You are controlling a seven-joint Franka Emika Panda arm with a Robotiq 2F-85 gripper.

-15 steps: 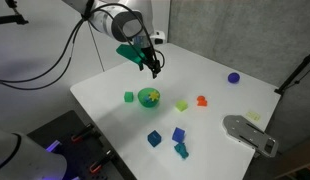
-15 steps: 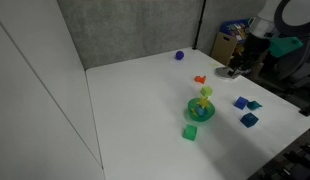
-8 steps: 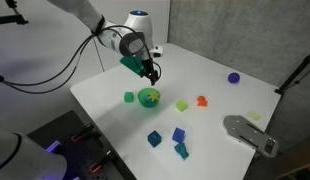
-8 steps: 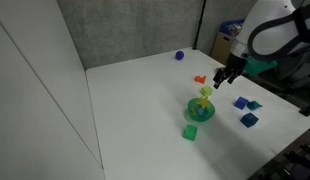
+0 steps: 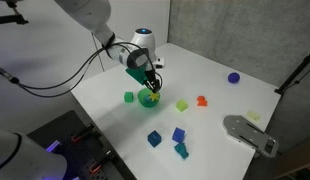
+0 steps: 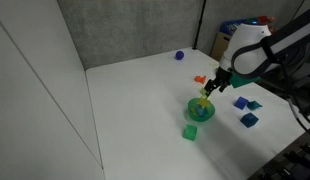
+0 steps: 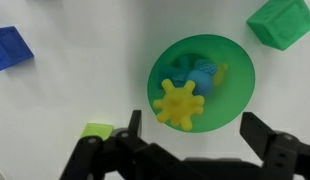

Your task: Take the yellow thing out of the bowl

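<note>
Inventory, as seen from the wrist view, left to right.

1. Blue block [image 7: 7, 48]. It lies on the white table [image 7: 75, 85], at about ten o'clock from the bowl and well apart. It looks clear of the job.

2. Lime block [image 7: 95, 130]. It sits at about eight o'clock from the bowl, just beside the left finger. It is not the target. It seems near enough to be nudged if the descent drifts that way.

3. Gripper [image 7: 195, 140]. The jaws are spread wide with nothing between them. One finger is at about seven o'clock of the bowl and the other at about four. In an exterior view the gripper [image 5: 150, 84] hangs just over the bowl, seemingly lined up so the fingers can drop either side of the yellow piece.

4. The yellow thing [image 7: 180, 103]. It is cog-shaped and bright, and lies inside the bowl towards its seven o'clock side. It is not yet gripped. Its spokes probably give the pads an uneven hold.

5. Blue piece [image 7: 203, 74]. It shares the bowl, at one o'clock from the yellow thing and touching or overlapping it. It may well shift during a grasp.

6. The bowl [image 7: 238, 90]. It is green, shallow and upright on the table. Its low wall leaves room for the fingers to reach in from above.

7. Green cube [image 7: 283, 22]. It sits at two o'clock from the bowl, apart from it, on the table.
</note>
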